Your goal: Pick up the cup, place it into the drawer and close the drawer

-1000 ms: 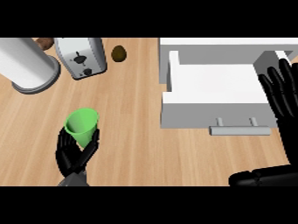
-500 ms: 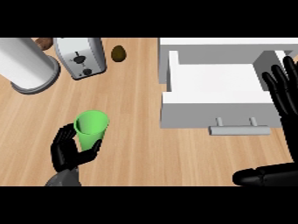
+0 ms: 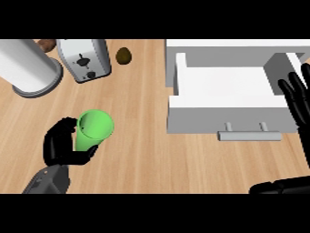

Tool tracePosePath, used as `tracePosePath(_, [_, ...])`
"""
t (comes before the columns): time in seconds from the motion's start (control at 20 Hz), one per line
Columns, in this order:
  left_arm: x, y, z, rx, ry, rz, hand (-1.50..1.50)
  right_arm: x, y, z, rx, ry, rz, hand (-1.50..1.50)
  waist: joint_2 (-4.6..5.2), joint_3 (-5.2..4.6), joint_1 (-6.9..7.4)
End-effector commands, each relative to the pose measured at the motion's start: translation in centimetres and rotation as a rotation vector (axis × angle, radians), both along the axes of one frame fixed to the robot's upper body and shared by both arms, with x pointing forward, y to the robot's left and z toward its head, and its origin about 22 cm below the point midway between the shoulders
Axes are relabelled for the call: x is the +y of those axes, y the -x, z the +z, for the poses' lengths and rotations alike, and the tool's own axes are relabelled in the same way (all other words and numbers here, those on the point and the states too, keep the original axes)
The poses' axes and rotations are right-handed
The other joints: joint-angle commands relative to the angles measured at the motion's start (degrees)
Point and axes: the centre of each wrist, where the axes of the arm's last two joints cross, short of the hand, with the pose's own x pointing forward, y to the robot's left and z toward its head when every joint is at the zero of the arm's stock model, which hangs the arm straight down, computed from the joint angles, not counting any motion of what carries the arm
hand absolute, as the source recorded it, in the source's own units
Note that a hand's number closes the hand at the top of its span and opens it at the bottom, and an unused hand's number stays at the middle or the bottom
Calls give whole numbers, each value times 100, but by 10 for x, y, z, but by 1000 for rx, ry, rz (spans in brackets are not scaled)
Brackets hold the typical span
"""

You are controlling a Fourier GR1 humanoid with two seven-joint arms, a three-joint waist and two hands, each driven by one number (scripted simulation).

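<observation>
A green cup [image 3: 93, 129] is held in my left hand [image 3: 62, 148] at the lower left of the head view, lifted above the wooden counter and tilted with its mouth toward the upper right. The hand's fingers curl round the cup's lower part. The white drawer [image 3: 232, 99] stands pulled open at the right, its inside bare, its grey handle [image 3: 249, 135] facing me. My right hand [image 3: 307, 102] rests open, fingers up, by the drawer's right side.
A silver toaster [image 3: 84, 58] stands at the back left, with a white cylinder on a grey base [image 3: 22, 66] to its left. A small brown object [image 3: 123, 55] lies right of the toaster. Bare wooden counter [image 3: 144, 159] lies between cup and drawer.
My left hand has carried the cup slightly right and tilted it more toward the drawer. The right hand has shifted a little to the right.
</observation>
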Motion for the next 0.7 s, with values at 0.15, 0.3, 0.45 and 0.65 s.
tracePosePath(0.15, [-27,-21,40,-139,-13,-191,150,-1,-17,-11,11,24,-18,-150,-13,9,86])
tracePosePath(0.3, [-27,-28,71,-142,-34,-233,150,17,2,-4,6,-8,-22,-150,-21,6,57])
tracePosePath(0.45, [-58,-29,95,-139,-3,-277,150,7,5,7,18,21,-19,-150,-25,6,55])
tracePosePath(0.65, [-68,-48,149,-161,-5,-310,150,4,-8,-14,25,12,-8,-150,-19,8,54])
